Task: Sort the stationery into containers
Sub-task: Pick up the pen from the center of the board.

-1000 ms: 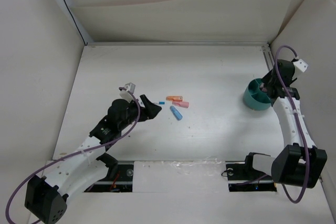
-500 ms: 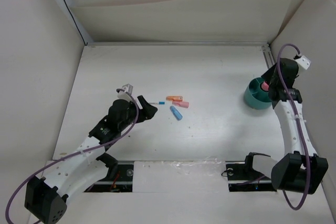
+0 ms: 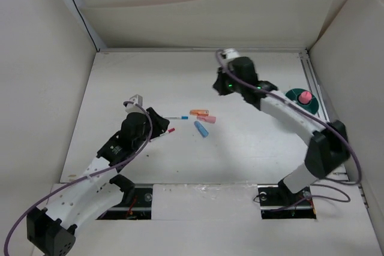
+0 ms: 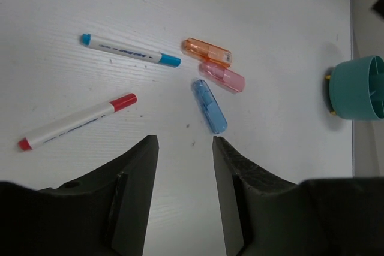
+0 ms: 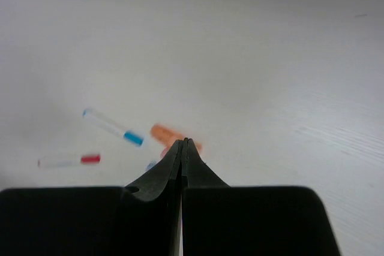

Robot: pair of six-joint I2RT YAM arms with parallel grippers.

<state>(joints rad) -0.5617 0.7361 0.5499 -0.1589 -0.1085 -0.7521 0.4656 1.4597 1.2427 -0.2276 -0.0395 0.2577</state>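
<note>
The teal organizer (image 3: 293, 95) is sitting at the far right of the table (image 3: 120, 76), partly hidden behind the right arm. A pink cylinder (image 3: 305, 96) is standing upright in it, though which compartment it is in cannot be told. In the left wrist view the organizer's dividing walls are showing at the right edge

The other stationery is lying loose mid-table, well apart from the organizer. A red-white pen is lying farthest left, with a blue-white pen just beyond it. Both pens are thin, with white barrels and coloured ends. To their right, a translucent orange piece (image 4: 207, 51) and a pink piece (image 4: 222, 76) are lying side by side, and a light blue capsule (image 4: 209, 105) is lying just near of the pink one

The left arm is reaching in from the near left. The left gripper (image 4: 183, 141) is hanging over the table beside the red-white pen, its jaws parted with nothing between them. The right arm is stretching across to the far middle of the table. The right gripper (image 5: 182, 143) is aiming toward the loose pieces, its jaws clenched together on nothing
</note>
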